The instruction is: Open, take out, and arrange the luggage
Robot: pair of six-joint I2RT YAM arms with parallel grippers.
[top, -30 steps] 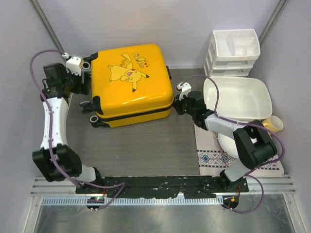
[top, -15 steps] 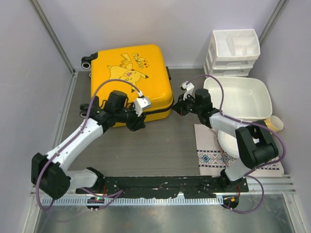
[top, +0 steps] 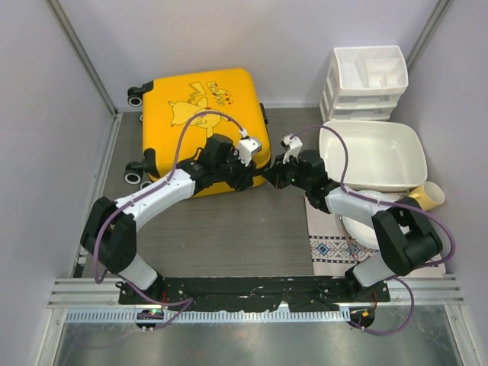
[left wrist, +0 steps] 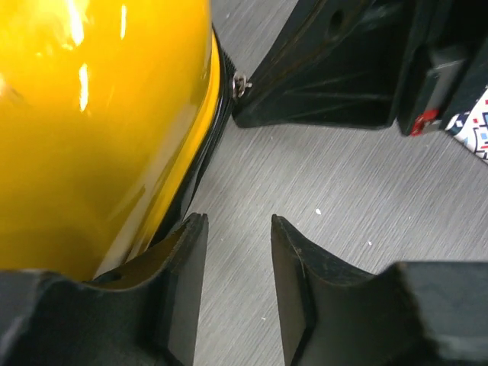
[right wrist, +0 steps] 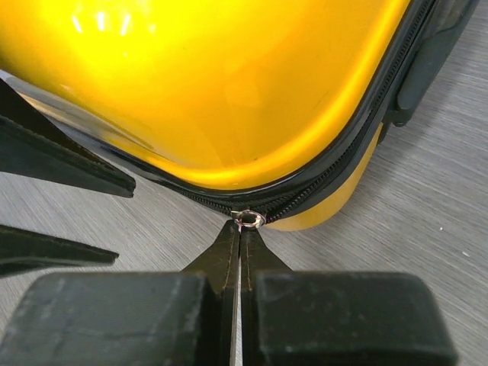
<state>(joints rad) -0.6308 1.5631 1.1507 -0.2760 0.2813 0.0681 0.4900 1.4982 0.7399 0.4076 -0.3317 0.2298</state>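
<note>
R gripper (right wrist: 241, 232) is pinching zipper pull (right wrist: 249, 219) at its tips. L gripper (left wrist: 238, 223) is hovering spread, empty, luggage (left wrist: 91, 114) beside it. Any off-track tug is prob. risking the pull slipping out.

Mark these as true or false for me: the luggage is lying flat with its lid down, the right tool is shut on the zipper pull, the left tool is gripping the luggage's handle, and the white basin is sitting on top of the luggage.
1. The luggage lies flat with its lid down. True.
2. The right tool is shut on the zipper pull. True.
3. The left tool grips the luggage's handle. False: its jaws stand apart over bare table beside the luggage's corner, with nothing between them.
4. The white basin sits on top of the luggage. False: it sits to the right of the luggage, in front of the drawer organizer.
</note>
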